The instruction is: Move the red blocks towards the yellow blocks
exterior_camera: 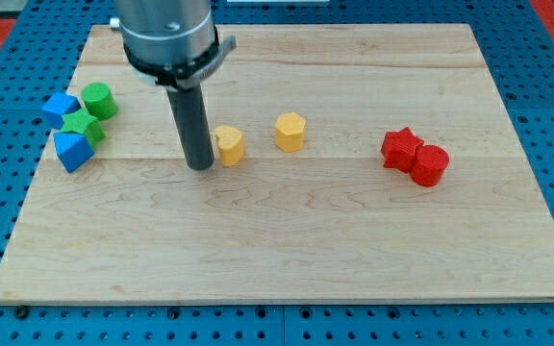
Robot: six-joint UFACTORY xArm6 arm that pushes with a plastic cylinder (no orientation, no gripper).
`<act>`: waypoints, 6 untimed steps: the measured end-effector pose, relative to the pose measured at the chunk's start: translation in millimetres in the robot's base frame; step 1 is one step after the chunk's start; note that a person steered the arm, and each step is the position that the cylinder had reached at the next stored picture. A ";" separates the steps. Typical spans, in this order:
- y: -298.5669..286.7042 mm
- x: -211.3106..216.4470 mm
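My tip (200, 165), a bare rod gripping nothing, sits just left of a yellow block (229, 145); reds (415, 156) untouched far right, so next I circle behind them.

My tip (200, 165) stands on the board (287, 259) just left of the nearer yellow block (229, 145), apparently touching it. A narrow gap separates that block from the yellow hexagon (290, 132). Open board runs from the hexagon rightward to the red star (401, 147) and red cylinder (430, 164), which touch. The lower board lies unobstructed. At the view's left edge, the blue blocks (72, 151) and green blocks (97, 100) crowd together.
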State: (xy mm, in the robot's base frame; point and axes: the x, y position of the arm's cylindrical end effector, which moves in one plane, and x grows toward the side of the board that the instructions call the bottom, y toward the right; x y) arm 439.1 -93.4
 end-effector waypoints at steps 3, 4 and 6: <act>193.4 112.4; 256.1 81.2; 297.5 48.7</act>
State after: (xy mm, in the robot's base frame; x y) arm 487.8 204.1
